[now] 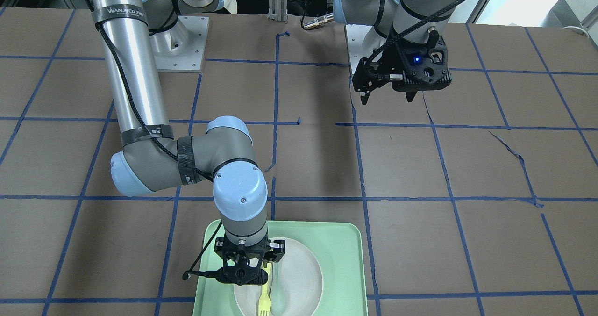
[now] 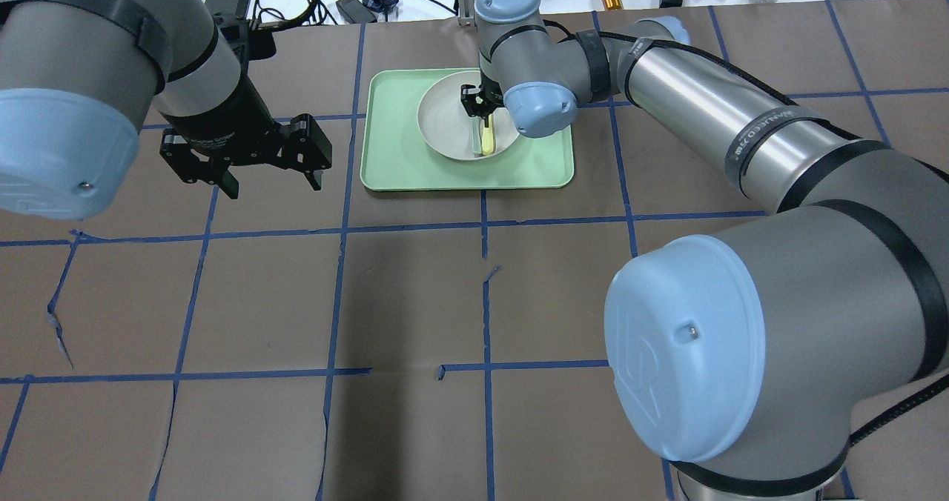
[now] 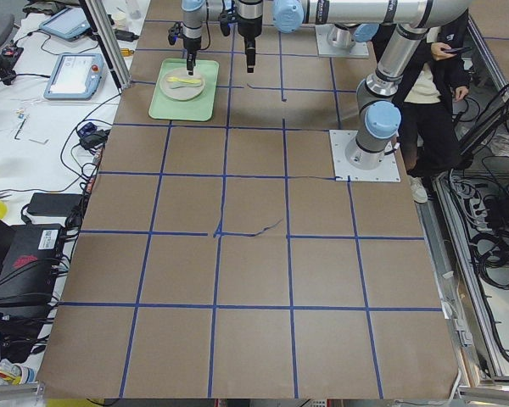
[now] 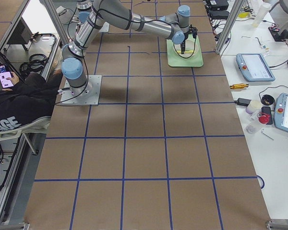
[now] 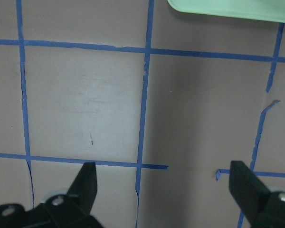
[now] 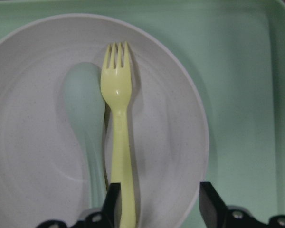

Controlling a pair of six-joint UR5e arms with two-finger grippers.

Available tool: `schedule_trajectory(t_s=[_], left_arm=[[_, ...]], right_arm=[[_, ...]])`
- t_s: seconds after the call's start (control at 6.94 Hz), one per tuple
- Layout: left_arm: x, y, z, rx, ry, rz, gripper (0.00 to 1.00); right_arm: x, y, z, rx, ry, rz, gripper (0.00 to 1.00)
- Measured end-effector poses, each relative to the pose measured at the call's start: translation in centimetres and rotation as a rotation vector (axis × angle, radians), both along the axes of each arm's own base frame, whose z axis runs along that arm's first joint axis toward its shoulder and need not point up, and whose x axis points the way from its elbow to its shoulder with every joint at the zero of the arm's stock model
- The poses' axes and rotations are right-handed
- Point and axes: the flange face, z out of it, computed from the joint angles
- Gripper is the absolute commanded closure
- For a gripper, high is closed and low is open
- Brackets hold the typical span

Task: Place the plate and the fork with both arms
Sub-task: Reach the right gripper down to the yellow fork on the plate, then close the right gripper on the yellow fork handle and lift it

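Observation:
The white plate (image 6: pixel 38 142) sits on the pale green tray (image 6: pixel 247 95). The yellow fork (image 6: pixel 118 118) lies in the plate, beside a pale grey-green spoon (image 6: pixel 80 95). My right gripper (image 6: pixel 159 209) is open, low over the plate. The fork's handle end lies between its fingers, close to one finger (image 6: pixel 111 204). In the front-facing view the right gripper (image 1: pixel 245 271) stands over the plate (image 1: pixel 303 269), with the fork (image 1: pixel 264 302) sticking out below it. My left gripper (image 2: pixel 270 178) is open and empty, hovering above the table left of the tray (image 2: pixel 393 160).
The table is brown paper with a blue tape grid. The tray's corner shows at the top of the left wrist view (image 5: pixel 228 7). Cables, small bottles and tablets lie beyond the table's far edge. A person stands by the robot base (image 3: pixel 433 93).

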Motion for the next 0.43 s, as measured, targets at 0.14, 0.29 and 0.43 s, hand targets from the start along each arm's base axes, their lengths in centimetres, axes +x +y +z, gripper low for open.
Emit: schedule_trajectory(t_s=[0.14, 0.29, 0.43], left_arm=[[-0.01, -0.05, -0.10, 0.002, 0.000, 0.000, 0.00], [-0.01, -0.08, -0.16, 0.003, 0.000, 0.000, 0.00], [0.00, -0.10, -0.19, 0.004, 0.000, 0.000, 0.00]], right_arm=[[0.19, -0.01, -0.60, 0.008, -0.008, 0.009, 0.46], [0.33, 0.00, -0.94, 0.011, -0.008, 0.028, 0.46], [0.41, 0.04, -1.20, 0.014, -0.007, 0.054, 0.46]])
